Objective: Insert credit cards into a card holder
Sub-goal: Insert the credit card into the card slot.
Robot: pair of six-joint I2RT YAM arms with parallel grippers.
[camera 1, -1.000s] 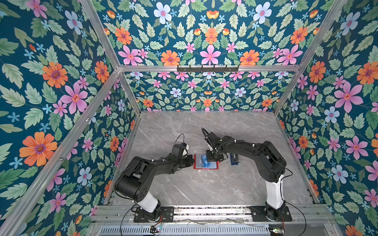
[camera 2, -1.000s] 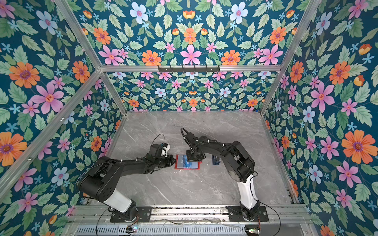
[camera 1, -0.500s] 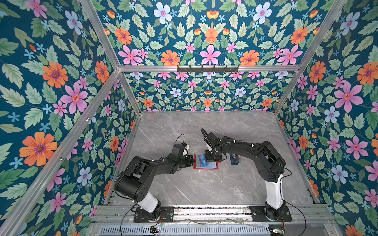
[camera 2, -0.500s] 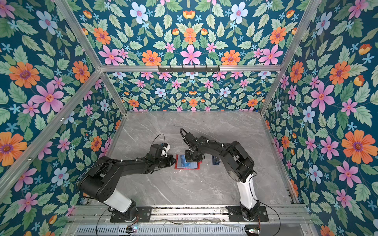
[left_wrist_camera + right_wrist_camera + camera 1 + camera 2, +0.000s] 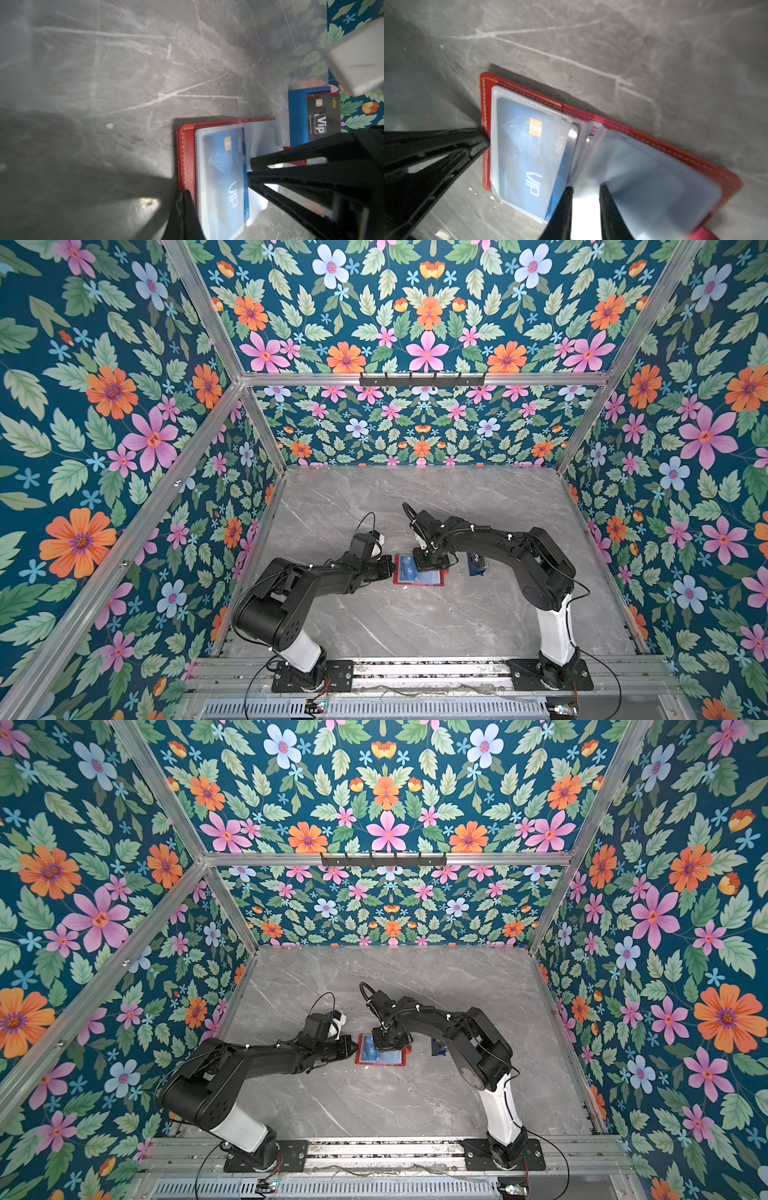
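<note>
The red card holder (image 5: 419, 581) (image 5: 382, 1061) lies open on the table. A light blue credit card (image 5: 525, 149) (image 5: 224, 170) sits in its clear sleeve on the left page, one long edge sticking out toward the fold. My left gripper (image 5: 390, 566) (image 5: 184, 193) is shut, its tip pressing the holder's (image 5: 187, 155) left red border. My right gripper (image 5: 430, 562) (image 5: 585, 188) hangs over the fold, jaws slightly open, with nothing between them; one finger stands beside the blue card's edge. A dark credit card (image 5: 324, 116) rests in a blue tray.
The blue tray (image 5: 477, 564) (image 5: 297, 116) stands just right of the holder, close to my right forearm. The grey marble table (image 5: 415, 626) is walled by floral panels on three sides, with a metal rail along the front.
My right gripper's jaws have parted and let go of the blue card, which stays in the sleeve. Both arms have barely moved.
</note>
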